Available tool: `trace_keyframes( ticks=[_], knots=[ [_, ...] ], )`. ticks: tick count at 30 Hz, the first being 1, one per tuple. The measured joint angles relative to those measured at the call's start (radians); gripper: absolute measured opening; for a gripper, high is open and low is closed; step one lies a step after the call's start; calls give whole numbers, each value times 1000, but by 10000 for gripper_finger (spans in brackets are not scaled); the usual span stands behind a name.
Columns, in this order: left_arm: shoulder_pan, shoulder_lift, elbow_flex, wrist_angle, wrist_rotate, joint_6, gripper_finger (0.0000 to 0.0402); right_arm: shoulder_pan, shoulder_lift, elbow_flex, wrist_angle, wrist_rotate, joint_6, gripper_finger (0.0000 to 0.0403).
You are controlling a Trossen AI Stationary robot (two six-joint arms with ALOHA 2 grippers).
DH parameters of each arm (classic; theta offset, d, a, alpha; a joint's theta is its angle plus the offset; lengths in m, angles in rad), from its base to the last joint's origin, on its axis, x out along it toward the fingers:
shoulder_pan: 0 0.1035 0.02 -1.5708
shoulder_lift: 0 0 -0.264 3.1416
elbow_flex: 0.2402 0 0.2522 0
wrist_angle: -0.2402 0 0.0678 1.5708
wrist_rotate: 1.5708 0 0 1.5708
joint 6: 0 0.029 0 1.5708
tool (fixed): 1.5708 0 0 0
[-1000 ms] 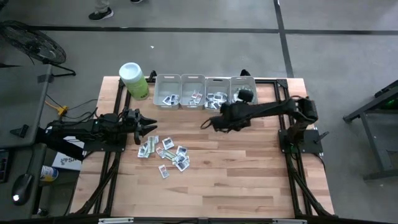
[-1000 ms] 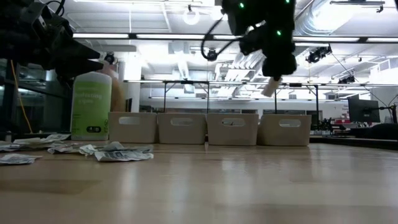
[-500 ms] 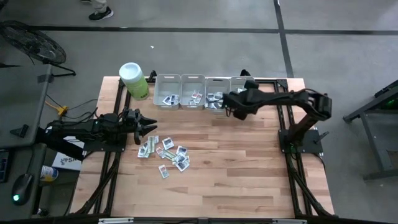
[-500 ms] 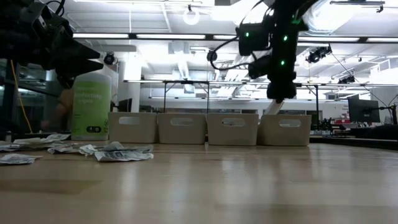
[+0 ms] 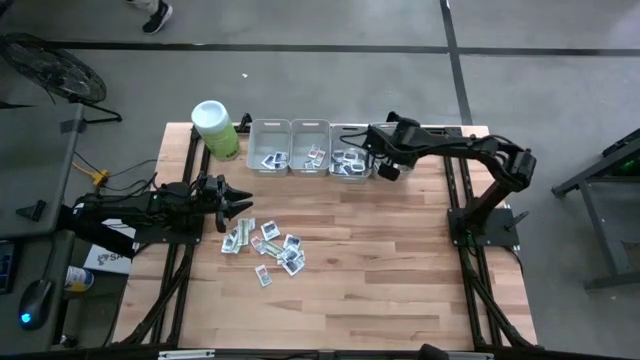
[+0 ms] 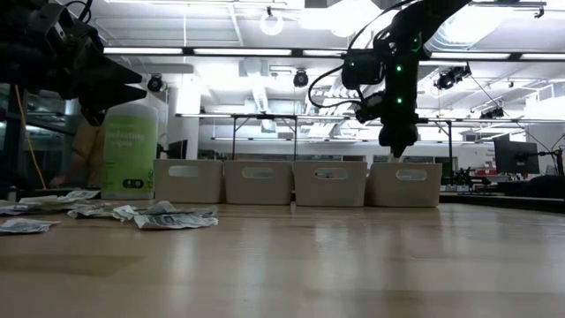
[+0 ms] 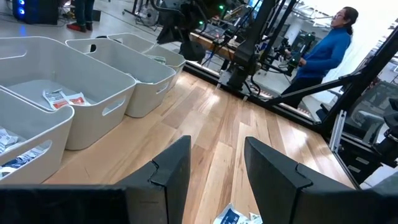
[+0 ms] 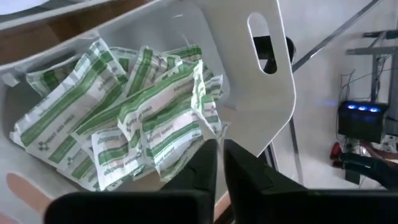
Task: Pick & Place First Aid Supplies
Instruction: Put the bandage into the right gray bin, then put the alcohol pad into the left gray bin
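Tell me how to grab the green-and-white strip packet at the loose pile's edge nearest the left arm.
Come straight down with the left gripper, its jaws open. The green-and-white paper strip packet lies flat on the wooden table at the pile's edge, so a side approach would likely fail; probably pinch across its narrow width, at the outer end away from its neighbours.

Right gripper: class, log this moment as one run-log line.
right gripper: over rightmost bin, above green-and-white packets | left gripper: open, by loose packets

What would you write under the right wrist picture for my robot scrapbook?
The right gripper hovers over a grey bin piled with green-and-white strip packets.
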State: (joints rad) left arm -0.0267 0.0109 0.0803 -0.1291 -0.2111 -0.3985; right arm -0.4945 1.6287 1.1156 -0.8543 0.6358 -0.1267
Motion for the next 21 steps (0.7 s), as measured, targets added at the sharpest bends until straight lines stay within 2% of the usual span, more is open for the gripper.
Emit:
trace_keyframes(
  ticks=[10, 18, 21],
  knots=[
    [0, 0, 0, 0, 0, 0, 150, -3, -3, 10, -3, 3, 31, 111],
    [0, 0, 0, 0, 0, 0, 150, 34, -89, 50, 1, -78, 40, 164],
    [0, 0, 0, 0, 0, 0, 150, 59, -130, 51, 33, -161, 45, 173]
  ],
)
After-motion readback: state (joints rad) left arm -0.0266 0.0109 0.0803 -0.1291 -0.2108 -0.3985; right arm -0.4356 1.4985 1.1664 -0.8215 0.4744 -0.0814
